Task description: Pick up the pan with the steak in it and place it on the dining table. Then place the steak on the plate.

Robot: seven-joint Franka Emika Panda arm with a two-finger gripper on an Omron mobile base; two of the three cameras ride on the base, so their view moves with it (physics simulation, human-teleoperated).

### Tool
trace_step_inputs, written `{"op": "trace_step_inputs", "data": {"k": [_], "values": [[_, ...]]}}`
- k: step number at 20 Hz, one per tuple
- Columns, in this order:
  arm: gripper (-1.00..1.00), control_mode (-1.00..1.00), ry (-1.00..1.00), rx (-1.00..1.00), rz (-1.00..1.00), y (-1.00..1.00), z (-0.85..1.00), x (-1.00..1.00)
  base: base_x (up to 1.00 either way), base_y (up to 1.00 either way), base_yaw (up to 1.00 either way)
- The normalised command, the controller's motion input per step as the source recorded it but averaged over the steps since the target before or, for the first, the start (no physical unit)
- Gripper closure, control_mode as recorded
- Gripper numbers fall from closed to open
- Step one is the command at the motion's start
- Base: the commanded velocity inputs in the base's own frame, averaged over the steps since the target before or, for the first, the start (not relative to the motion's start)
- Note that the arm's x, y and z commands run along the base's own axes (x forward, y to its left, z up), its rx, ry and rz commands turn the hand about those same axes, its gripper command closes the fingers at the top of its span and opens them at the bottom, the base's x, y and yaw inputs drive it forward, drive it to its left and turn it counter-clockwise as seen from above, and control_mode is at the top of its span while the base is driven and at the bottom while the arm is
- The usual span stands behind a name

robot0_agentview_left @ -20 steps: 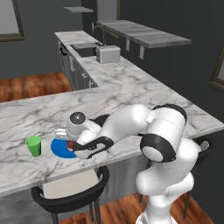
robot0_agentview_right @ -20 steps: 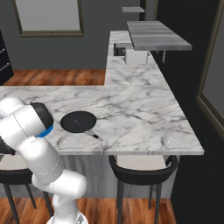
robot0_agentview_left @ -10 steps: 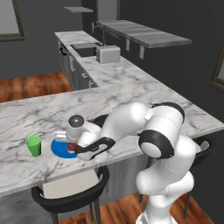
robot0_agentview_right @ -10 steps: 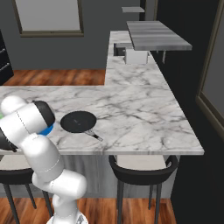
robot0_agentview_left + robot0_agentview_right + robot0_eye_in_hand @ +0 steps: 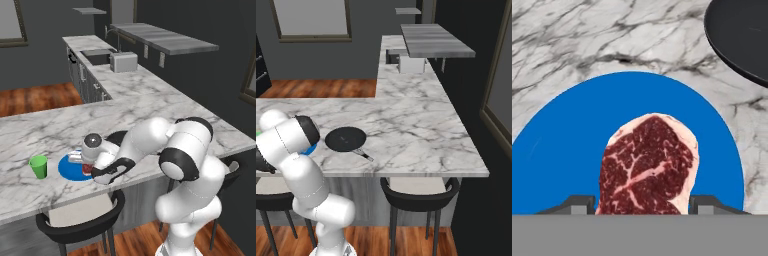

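The red marbled steak (image 5: 647,167) sits between my gripper's (image 5: 643,204) two fingertips, which press on its sides, low over the blue plate (image 5: 557,155). From the left base view, the gripper (image 5: 86,165) points down at the plate (image 5: 69,169) on the dining table (image 5: 30,132), with a bit of steak (image 5: 88,169) showing red under it. The empty black pan (image 5: 346,138) rests on the table (image 5: 411,125) just right of the plate, its handle (image 5: 363,154) pointing toward the front edge. Its rim (image 5: 739,40) shows in the hand view's top right.
A small green cup (image 5: 38,166) stands left of the plate. Black stools (image 5: 80,222) are tucked under the table's front edge. A toaster (image 5: 123,62) and a sink (image 5: 95,55) are on the far counter.
The hand has sunk slightly toward the plate with the steak still between its fingers. The pan and the cup have not moved.
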Motion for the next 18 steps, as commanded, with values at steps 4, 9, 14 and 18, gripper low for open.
{"op": "trace_step_inputs", "data": {"k": [4, 9, 14, 18], "values": [[1.0, -1.0, 0.0, 0.0, -0.01, 0.01, 0.0, 0.15, 0.0, 0.0, 0.0], [1.0, -1.0, 0.0, 0.0, -0.06, 0.02, 0.0, 0.39, 0.0, 0.0, 0.0], [1.0, -1.0, 0.0, 0.0, -0.03, 0.04, 0.0, 0.2, 0.0, 0.0, 0.0], [1.0, -1.0, 0.0, 0.0, 0.0, 0.03, -0.02, 0.02, 0.0, 0.0, 0.0]]}}
